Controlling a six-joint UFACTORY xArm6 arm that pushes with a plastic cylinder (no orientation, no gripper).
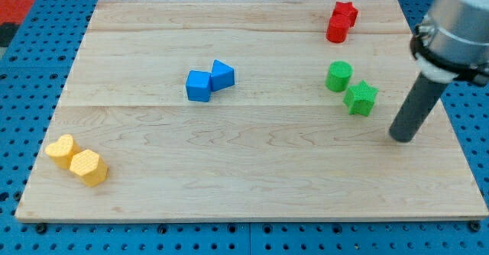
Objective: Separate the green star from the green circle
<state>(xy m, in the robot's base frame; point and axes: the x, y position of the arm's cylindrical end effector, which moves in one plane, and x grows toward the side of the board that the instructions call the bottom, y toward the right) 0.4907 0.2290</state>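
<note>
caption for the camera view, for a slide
My tip sits right of the green star, which adjoins the green circle.

The green star (361,98) is seen just below-right of the green circle (338,76), nearly touching it, on the wooden desk (252,171). My tip (402,137) is placed to the star's right and slightly lower, apart from it. Two red blocks (341,21), two blue blocks (209,81) and two yellow blocks (76,160) are paired elsewhere.

A lab bench: wooden board (252,171) on blue perforated pegboard (30,79).
</note>
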